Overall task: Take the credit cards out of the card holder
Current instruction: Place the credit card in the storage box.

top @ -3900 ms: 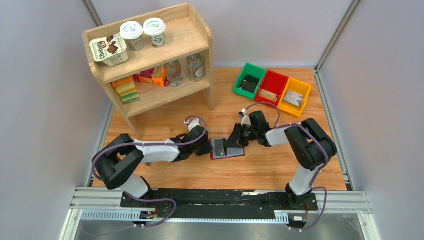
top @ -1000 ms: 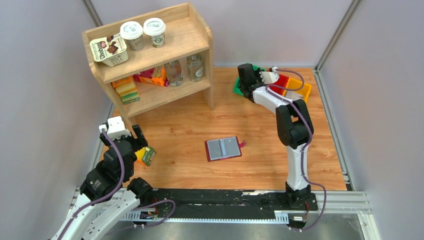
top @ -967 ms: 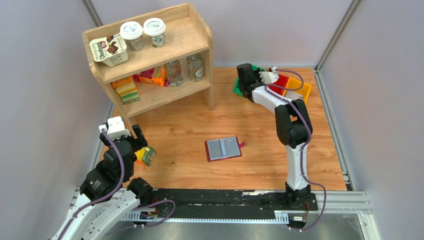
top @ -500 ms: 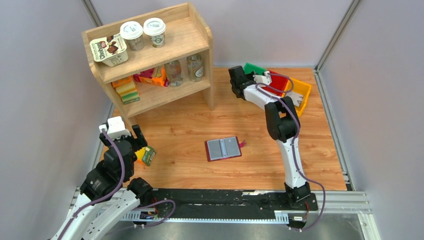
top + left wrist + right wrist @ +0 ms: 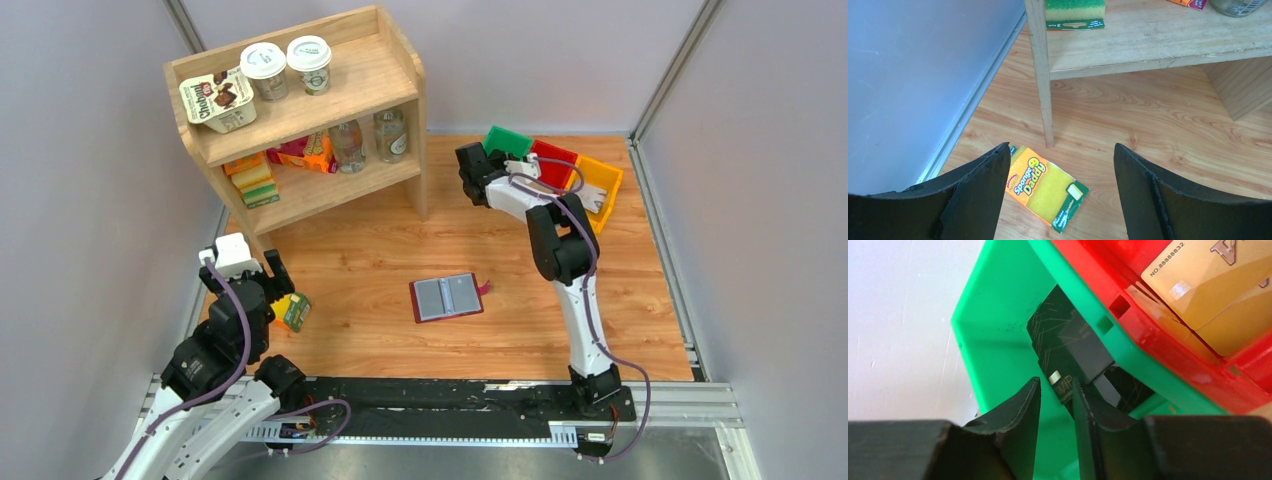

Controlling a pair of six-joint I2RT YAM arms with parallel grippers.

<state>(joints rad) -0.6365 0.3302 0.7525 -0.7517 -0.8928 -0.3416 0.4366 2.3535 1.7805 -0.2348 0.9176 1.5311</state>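
1. The table has a light wood-grain top, closed in by grey walls at the back and on both sides.
2. A wooden shelf unit stands on its far left part, its legs on the wood.
3. A sponge pack, orange and yellow with a green end, lies flat near the left edge, just in front of the shelf unit's front leg and apart from it.
4. A card holder, dark red, lies open and flat near the middle, grey sleeves facing up, a small tab sticking out on its right side.
5. A green bin, a red bin and a yellow bin sit side by side in a slanted row at the far right corner.
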